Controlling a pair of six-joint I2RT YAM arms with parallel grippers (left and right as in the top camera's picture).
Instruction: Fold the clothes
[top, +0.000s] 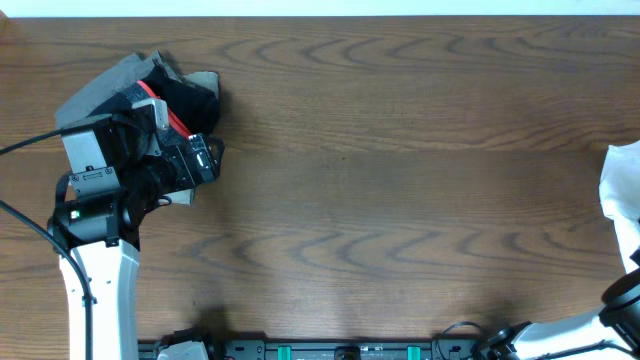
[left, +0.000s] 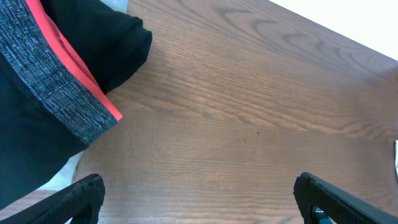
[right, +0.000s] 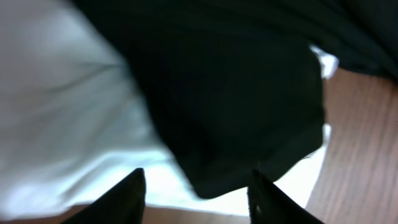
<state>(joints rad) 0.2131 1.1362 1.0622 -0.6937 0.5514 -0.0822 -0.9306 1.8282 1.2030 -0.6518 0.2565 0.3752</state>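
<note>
In the left wrist view, the left gripper (left: 199, 202) is spread wide and grasps nothing. Its two dark, blunt fingers (left: 81, 199) sit in the bottom corners of the frame with bare wood between them. Beyond them the table (left: 249, 106) is brown with a wavy grain. In the upper left lies a soft black garment (left: 93, 37). It is crossed by one speckled grey knit band (left: 56, 87) that has a thin red edge (left: 74, 62).

The right wrist view is blurred. The right gripper (right: 196, 186) shows two dark pointed fingers (right: 124, 199) at the bottom, set apart. A rounded flap of smooth black cloth (right: 236, 93) reaches down toward the gap between them. It lies over a creased white cloth (right: 62, 106). I cannot tell whether the fingers pinch either layer. A strip of wood shows at the right edge.

From overhead, two arms enter from the bottom. The white left arm (top: 100, 270) is at lower left and the right arm (top: 570, 335) is at the lower right corner. At the right edge, one crumpled white piece (top: 620, 185) is partly cut off by the frame. In the upper left, past the left arm's head, sits one loose pile of clothes (top: 170, 90). It holds a grey piece (top: 105, 90), a black piece (top: 195, 100) with a red stripe, and a tan corner (top: 205, 78). The two lots are well apart.
</note>
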